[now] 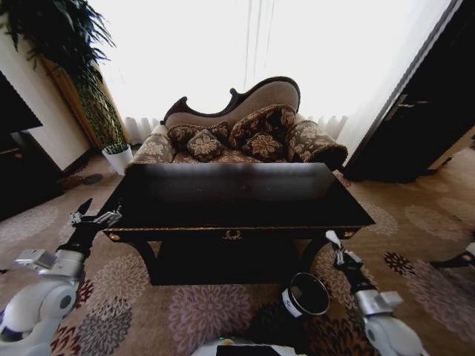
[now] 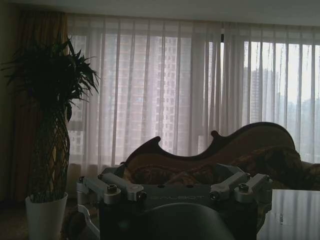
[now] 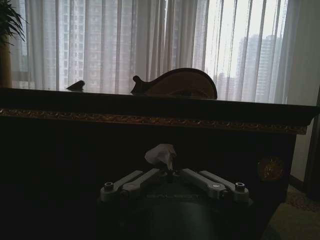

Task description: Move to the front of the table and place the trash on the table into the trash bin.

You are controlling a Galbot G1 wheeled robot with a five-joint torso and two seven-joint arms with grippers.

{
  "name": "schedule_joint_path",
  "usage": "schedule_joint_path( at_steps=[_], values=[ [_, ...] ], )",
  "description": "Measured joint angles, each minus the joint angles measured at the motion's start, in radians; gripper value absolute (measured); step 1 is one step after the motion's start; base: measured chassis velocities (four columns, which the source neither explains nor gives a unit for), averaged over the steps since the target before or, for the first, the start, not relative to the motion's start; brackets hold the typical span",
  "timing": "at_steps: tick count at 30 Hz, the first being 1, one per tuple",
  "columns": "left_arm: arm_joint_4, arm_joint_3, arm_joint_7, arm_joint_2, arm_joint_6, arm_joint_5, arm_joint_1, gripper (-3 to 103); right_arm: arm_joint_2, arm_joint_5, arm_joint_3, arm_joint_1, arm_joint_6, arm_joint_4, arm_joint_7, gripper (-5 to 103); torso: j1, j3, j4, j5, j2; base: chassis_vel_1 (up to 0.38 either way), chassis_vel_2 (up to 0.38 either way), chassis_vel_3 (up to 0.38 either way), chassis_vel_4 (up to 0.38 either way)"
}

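Trash wad clamped in the right gripper beside the bin

Crumpled white paper wad (image 3: 161, 155), one piece of the trash, is sitting pinched between the closed fingertips of the right gripper (image 1: 333, 240). In the head view that gripper is hanging low in front of the right front corner of the large glossy black wooden table (image 1: 237, 204), below the tabletop edge, with its white tip pointing up and towards the table. The right wrist view is showing the wad poking up from the meeting fingertips, with the table's dark front rail and gold trim behind it.

The small round dark trash bin (image 1: 306, 296) with its pale rim and white side label is standing on the patterned floral carpet (image 1: 193, 311), just to the left of the right gripper and in front of the table's right front leg. The gripper is sitting beside the bin's opening, not over it.

The left gripper (image 1: 95, 218) is hovering near the table's left front corner, above tabletop height, its fingers spread apart and holding nothing.

Behind the table, a brown patterned sofa (image 1: 241, 133) with cushions is standing before white sheer curtains (image 2: 165, 85), and a tall green plant in a white pot (image 2: 46, 215) is standing to its left.
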Motion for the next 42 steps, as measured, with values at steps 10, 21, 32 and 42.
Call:
schedule_joint_path(
  at_steps=[10, 21, 32, 42],
  values=[
    [0.000, 0.000, 0.000, 0.000, 0.000, 0.000, 0.000, 100, 0.044, -0.074, -0.172, 0.159, 0.051, -0.316, 0.002, 0, 0.000, 0.000, 0.0000, 0.0001, 0.000, 0.000, 0.000, 0.000, 0.000],
    [0.000, 0.000, 0.000, 0.000, 0.000, 0.000, 0.000, 100, -0.034, -0.177, -0.342, 0.422, 0.105, -0.805, 0.042, 0, 0.000, 0.000, 0.0001, 0.0001, 0.000, 0.000, 0.000, 0.000, 0.000],
    [0.000, 0.000, 0.000, 0.000, 0.000, 0.000, 0.000, 100, -0.051, -0.156, -0.386, 0.538, 0.094, -1.009, 0.070, 0, 0.000, 0.000, 0.0001, 0.0001, 0.000, 0.000, 0.000, 0.000, 0.000],
    [0.000, 0.000, 0.000, 0.000, 0.000, 0.000, 0.000, 100, -0.037, -0.147, -0.384, 0.518, 0.076, -0.997, 0.067, 20, 0.000, 0.000, 0.0001, 0.0001, 0.000, 0.000, 0.000, 0.000, 0.000]
  ],
)
